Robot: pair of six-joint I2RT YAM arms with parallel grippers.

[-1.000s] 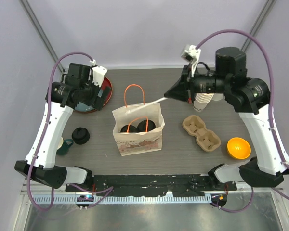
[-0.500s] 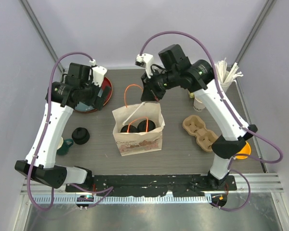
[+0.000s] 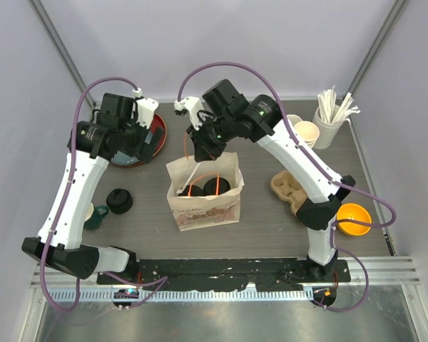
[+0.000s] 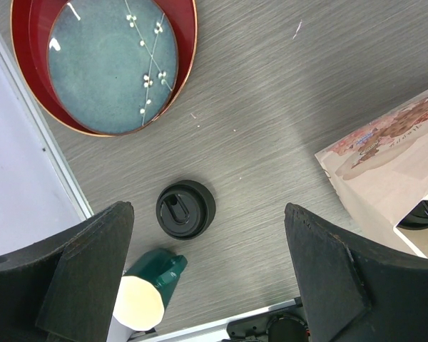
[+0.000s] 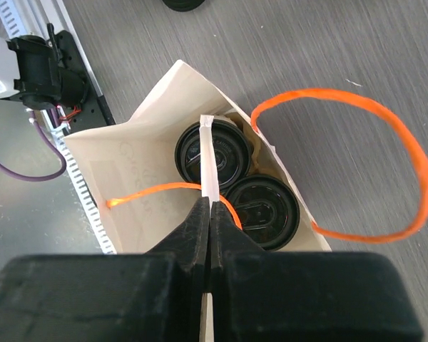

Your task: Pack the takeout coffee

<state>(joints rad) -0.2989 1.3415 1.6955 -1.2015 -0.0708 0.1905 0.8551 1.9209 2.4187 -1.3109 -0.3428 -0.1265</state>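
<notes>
Both cups (image 3: pixel 192 189) are already in the bag (image 3: pixel 203 203), which stands open-mouthed at mid-desk (image 3: pixel 271 235). They sit upright side by side, left and right, touching or nearly so, with black lids on.

The right arm (image 3: pixel 285 146) reaches over from the far side. Its jaws are pinched fully together on a white wrapped straw (image 5: pixel 207 153). In the wrist view the straw runs straight out from the jaw tips and down into the bag's mouth. Its lower part crosses the lid of the left cup (image 5: pixel 214 153), and the other cup (image 5: pixel 260 210) lies just beside the tips.

So the cups are directly below these jaws, and the straw's long axis already points into the opening, slanting toward the bag's near-left corner in the top view. One orange handle (image 5: pixel 164 191) crosses the mouth just beside the straw, and the other loop (image 5: pixel 342 167) hangs out over the desk on the far side.

The left jaws stand wide apart and hold nothing. They hang over the left of the desk, above a loose black lid (image 4: pixel 185 209) and near a red plate (image 4: pixel 28 85). They are well apart from the bag, whose corner just shows at the right edge of that wrist view.

The right arm is plainly the nearer one. By my reading the straw only needs releasing, or a little more lowering first. The risk is that it snags the handle or tips out over the bag's rim.
</notes>
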